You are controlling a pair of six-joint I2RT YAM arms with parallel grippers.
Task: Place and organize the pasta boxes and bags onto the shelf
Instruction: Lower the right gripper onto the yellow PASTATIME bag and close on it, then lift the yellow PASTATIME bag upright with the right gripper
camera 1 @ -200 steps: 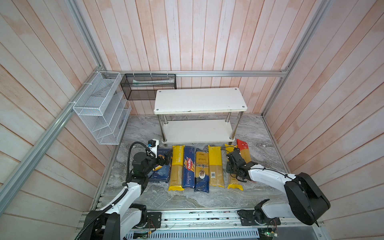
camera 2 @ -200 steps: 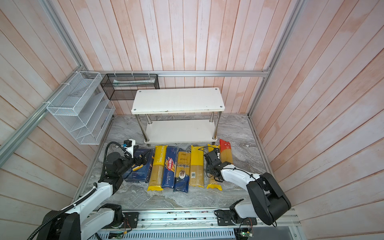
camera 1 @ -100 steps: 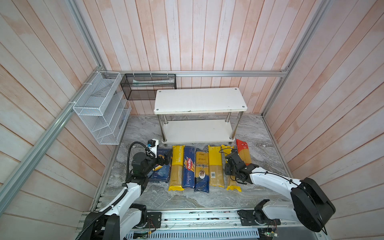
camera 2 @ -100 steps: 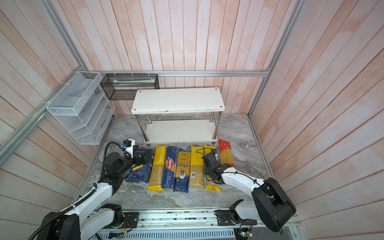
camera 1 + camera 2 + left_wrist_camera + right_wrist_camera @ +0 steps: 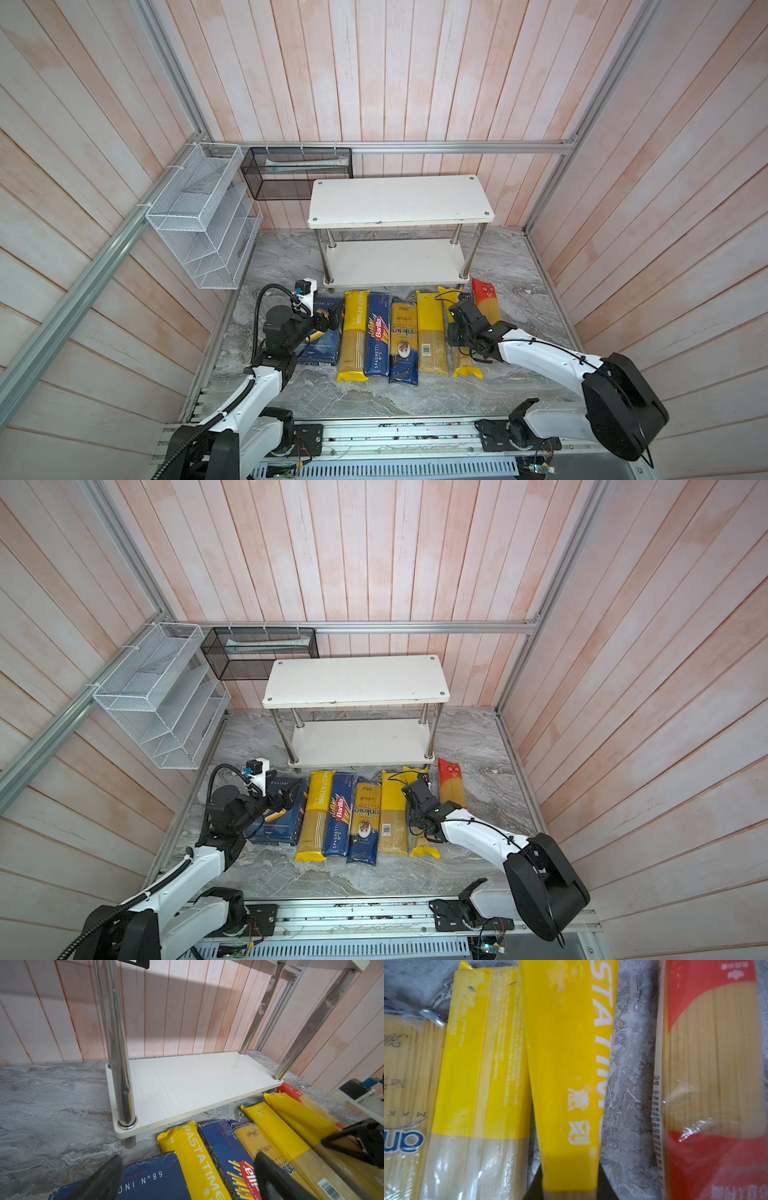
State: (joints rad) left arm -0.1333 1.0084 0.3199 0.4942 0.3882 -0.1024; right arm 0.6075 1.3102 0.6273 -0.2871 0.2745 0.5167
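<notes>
Only the right wrist view shows us the right gripper (image 5: 569,1184) pinched shut on a glossy yellow PASTATIME bag (image 5: 564,1064); the left gripper (image 5: 188,1159) gapes above the flat blue carton (image 5: 153,1180); both packs lie before the white shelf (image 5: 399,262).

Top views: high, looking down, same scene. L wrist: low, toward shelf (image 5: 187,1084). R: close above yellow bag (image 5: 564,1064).

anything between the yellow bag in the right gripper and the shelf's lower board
Only the shelf's front chrome post, just beyond the far end of the yellow bag. The lower board beside that post is bare.
</notes>
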